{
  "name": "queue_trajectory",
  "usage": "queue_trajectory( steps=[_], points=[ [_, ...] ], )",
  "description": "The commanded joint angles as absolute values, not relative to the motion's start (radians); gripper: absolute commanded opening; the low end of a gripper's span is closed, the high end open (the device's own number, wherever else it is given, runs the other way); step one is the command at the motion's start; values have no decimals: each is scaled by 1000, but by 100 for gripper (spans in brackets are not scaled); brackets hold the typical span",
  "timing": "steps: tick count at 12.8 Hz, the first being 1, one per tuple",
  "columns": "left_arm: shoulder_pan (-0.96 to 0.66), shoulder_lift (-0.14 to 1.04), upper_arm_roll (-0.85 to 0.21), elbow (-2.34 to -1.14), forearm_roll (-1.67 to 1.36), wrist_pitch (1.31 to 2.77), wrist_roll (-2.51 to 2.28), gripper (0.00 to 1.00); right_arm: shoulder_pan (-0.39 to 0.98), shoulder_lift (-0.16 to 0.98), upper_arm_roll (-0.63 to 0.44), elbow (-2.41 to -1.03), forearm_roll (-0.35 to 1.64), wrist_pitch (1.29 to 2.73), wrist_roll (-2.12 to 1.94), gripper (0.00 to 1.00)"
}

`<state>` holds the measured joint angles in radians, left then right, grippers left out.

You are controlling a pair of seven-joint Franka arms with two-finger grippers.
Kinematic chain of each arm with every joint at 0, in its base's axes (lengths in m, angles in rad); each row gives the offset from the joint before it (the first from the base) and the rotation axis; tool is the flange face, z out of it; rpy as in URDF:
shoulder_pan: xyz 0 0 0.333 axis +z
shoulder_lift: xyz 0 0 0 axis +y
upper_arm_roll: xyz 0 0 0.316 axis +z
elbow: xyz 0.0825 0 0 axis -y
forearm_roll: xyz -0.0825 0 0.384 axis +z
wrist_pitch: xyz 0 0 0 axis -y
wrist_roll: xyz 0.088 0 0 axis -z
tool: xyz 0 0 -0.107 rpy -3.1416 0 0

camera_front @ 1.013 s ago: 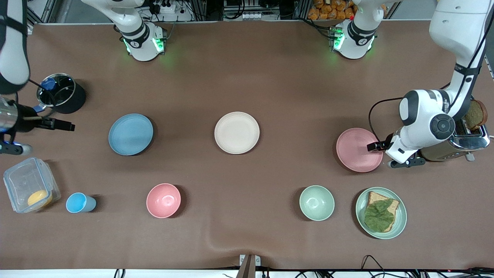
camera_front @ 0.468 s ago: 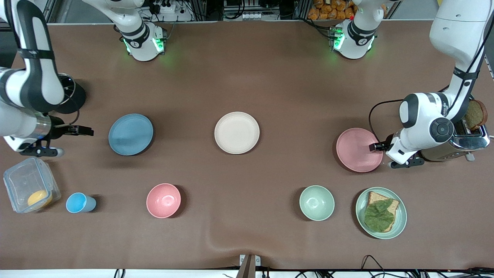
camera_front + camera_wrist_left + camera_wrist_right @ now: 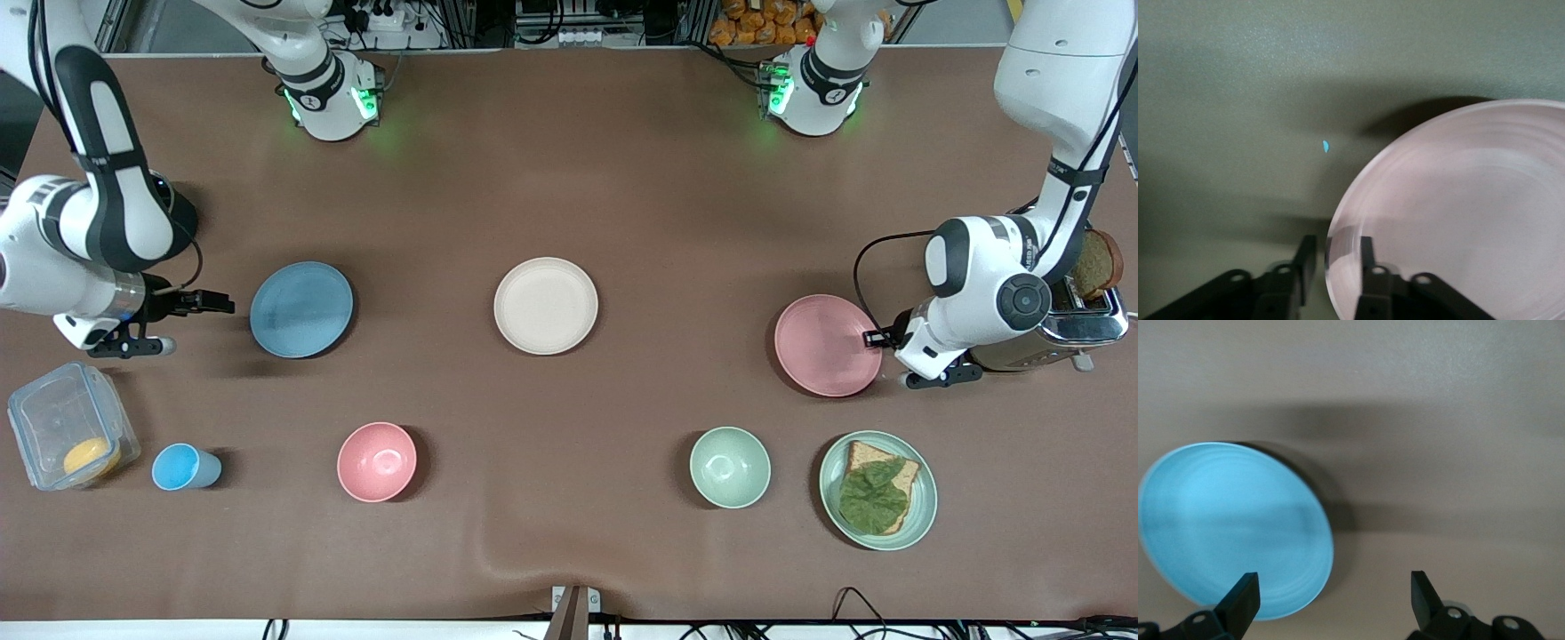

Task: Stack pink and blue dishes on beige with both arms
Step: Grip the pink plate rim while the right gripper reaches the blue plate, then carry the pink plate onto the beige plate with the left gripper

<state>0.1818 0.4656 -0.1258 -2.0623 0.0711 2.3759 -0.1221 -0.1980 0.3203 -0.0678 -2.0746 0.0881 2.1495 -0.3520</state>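
The pale pink plate lies flat toward the left arm's end of the table. My left gripper is low at its rim on the toaster side. In the left wrist view the pink plate's rim passes between the left gripper's open fingers, one finger over the plate and one outside it. The light blue plate lies toward the right arm's end. My right gripper is just short of its edge, wide open and empty. The blue plate shows ahead of the right gripper. The beige plate sits bare between them.
A toaster with bread stands right beside the left arm. Nearer the camera are a green plate with bread and a leaf, a green bowl, a pink bowl, a blue cup and a clear box. A black pot peeks out by the right arm.
The right arm has swung in toward the blue plate, its gripper now close to the edge. The left gripper has come down a little and partly closed at the pink plate's rim.
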Motion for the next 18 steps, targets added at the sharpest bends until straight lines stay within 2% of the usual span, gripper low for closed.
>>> queue_trajectory(
  steps=[1, 3, 4, 7, 9, 10, 13, 14, 16, 18],
  points=[
    [192, 488, -132, -2046, 45, 2384, -94, 10, -224, 394, -52, -2066, 164, 2187, -417, 100],
    [192, 491, -132, -2040, 44, 2384, -94, 5, -219, 437, -49, -2065, 183, 2216, -419, 100],
    [192, 491, -133, -2040, 44, 2384, -95, 0, -216, 446, -48, -2065, 187, 2221, -419, 100],
    [173, 471, -144, -2036, 2, 2379, -110, 0, -203, 469, -46, -2059, 212, 2223, -419, 100],
    [176, 410, -239, -2031, -50, 2327, -124, 0, -198, 476, -46, -2059, 213, 2221, -419, 100],
    [175, 394, -282, -2011, -52, 2304, -127, 0, -192, 482, -46, -2059, 213, 2221, -419, 96],
    [172, 391, -429, -1956, -57, 2296, -272, 0, -190, 489, -44, -2054, 215, 2214, -417, 38],
    [169, 391, -487, -1948, -55, 2296, -343, 0, -187, 491, -44, -2051, 215, 2212, -417, 23],
    [134, 403, -563, -1930, -48, 2306, -441, 0, -184, 492, -44, -2051, 215, 2210, -414, 0],
    [27, 417, -563, -1908, -49, 2310, -535, 0, -181, 494, -46, -2037, 215, 2198, -411, 0]
  ],
)
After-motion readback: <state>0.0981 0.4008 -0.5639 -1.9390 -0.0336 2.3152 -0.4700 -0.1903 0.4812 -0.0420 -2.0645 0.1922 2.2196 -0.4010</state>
